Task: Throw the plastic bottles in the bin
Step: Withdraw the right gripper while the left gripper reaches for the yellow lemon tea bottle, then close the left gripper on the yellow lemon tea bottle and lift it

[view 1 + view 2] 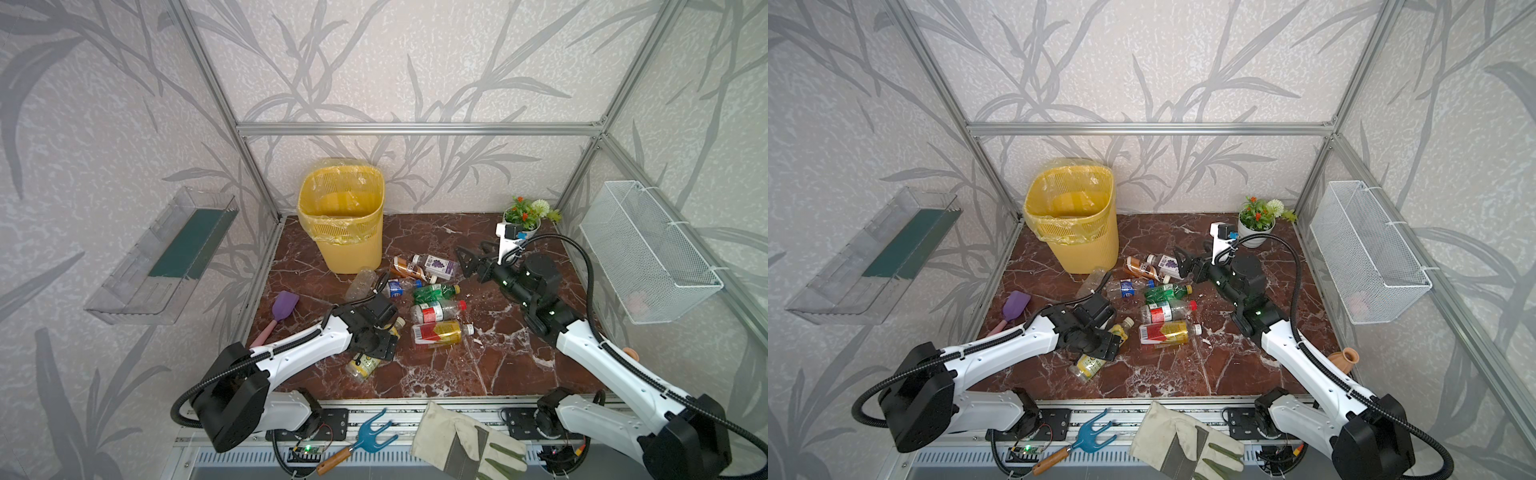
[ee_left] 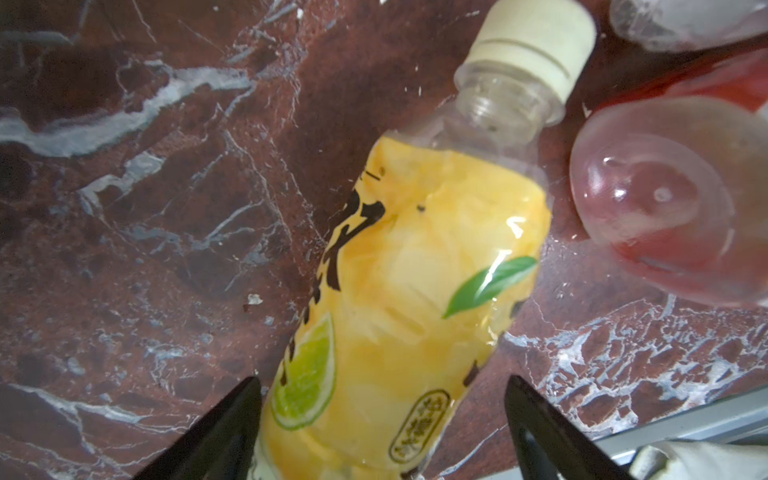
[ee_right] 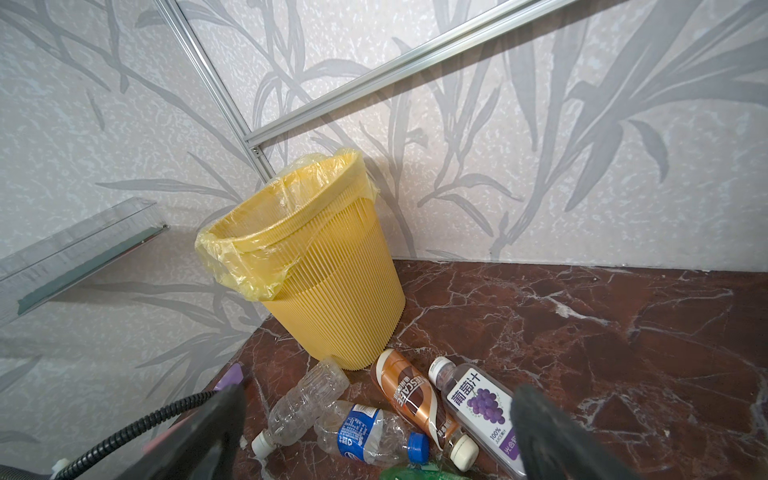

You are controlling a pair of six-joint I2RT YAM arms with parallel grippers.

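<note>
Partly arm-hidden overhead, yellow bottle (image 1: 365, 365) lies between wide left fingers (image 2: 216, 436); right fingers (image 3: 552, 436) wide.

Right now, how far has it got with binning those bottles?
Nothing looks done: the bin shows no bottle inside. In hand: the left gripper straddles the yellow-labelled bottle, jaws open. Remaining: it and the other bottles on the table; right gripper open, empty.

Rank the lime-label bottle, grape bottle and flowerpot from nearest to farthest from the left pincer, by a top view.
1. lime-label bottle: under the left pincer.
2. grape bottle: centre, farther back.
3. flowerpot: far right corner.
</note>
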